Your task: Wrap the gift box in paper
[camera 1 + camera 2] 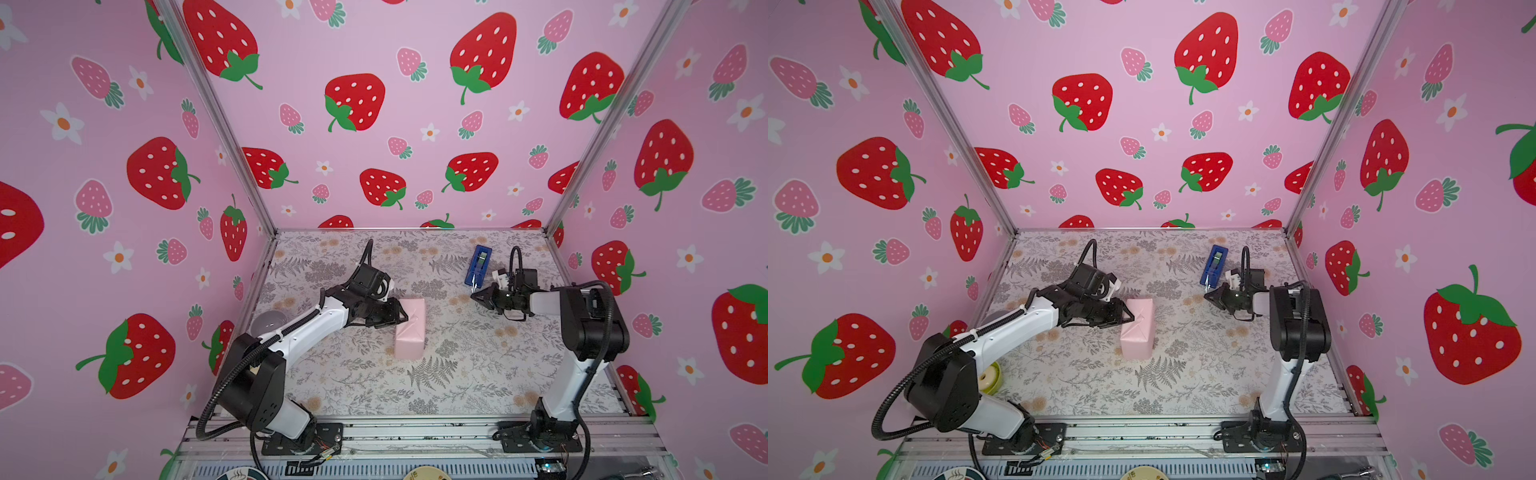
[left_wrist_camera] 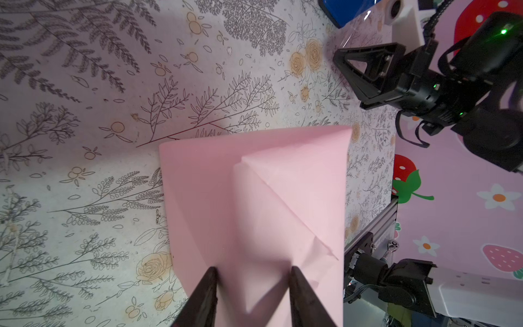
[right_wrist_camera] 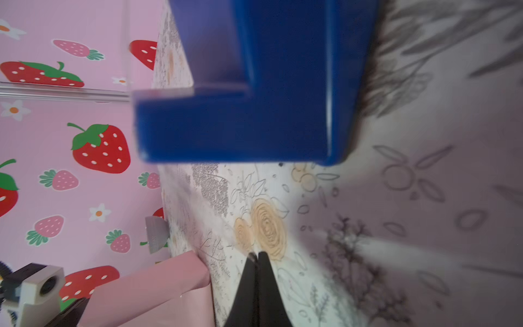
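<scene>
Trouble, if it came, would have started where?

At the fold. The paper (image 1: 410, 328) lay closed around the gift box in the middle of the counter (image 1: 457, 374), the box itself out of sight, and only the left fingers (image 2: 203, 300) held the end flap down. They stood apart, tips on the pink flap, pressing rather than pinching as far as I could judge.

So a slip there?

A slip or a lift, and the flap would likely have sprung open. I saw no tape on it.

And the other arm?

The right fingers (image 3: 268, 297) were together, just beside the blue tape dispenser (image 1: 478, 266), well apart from the parcel. Whether a strip was caught between them I couldn't tell. A pulled strip could have curled onto itself, or dragged the dispenser along.
</scene>
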Action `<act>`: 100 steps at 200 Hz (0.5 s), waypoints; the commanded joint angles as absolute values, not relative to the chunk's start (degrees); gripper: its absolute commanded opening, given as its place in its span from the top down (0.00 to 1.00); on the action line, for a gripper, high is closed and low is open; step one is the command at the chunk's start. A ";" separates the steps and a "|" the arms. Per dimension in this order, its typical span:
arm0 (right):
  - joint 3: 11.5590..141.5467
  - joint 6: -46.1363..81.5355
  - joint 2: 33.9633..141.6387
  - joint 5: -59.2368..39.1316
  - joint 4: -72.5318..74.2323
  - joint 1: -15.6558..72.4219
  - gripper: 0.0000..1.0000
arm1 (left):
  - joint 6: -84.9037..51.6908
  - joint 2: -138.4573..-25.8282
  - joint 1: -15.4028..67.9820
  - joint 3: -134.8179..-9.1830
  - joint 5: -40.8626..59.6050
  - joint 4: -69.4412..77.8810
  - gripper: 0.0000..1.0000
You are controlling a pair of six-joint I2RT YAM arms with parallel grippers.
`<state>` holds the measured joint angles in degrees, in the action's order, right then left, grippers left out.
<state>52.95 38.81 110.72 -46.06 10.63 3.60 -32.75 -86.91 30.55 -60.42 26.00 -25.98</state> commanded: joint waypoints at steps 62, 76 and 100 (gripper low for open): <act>53.09 29.35 106.64 -39.81 -3.85 2.00 1.00 | -28.95 -91.69 31.35 -60.85 21.70 -35.24 0.57; 52.91 29.28 103.21 -41.14 -5.10 2.17 1.00 | -27.36 -92.57 31.38 -61.95 21.71 -35.83 0.57; 52.90 28.43 96.80 -42.16 -8.92 3.12 1.00 | -23.86 -94.94 31.43 -64.97 21.68 -38.00 0.57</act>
<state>52.95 31.09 103.53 -41.45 -3.38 2.39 -28.80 -89.80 30.68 -64.16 26.68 -29.08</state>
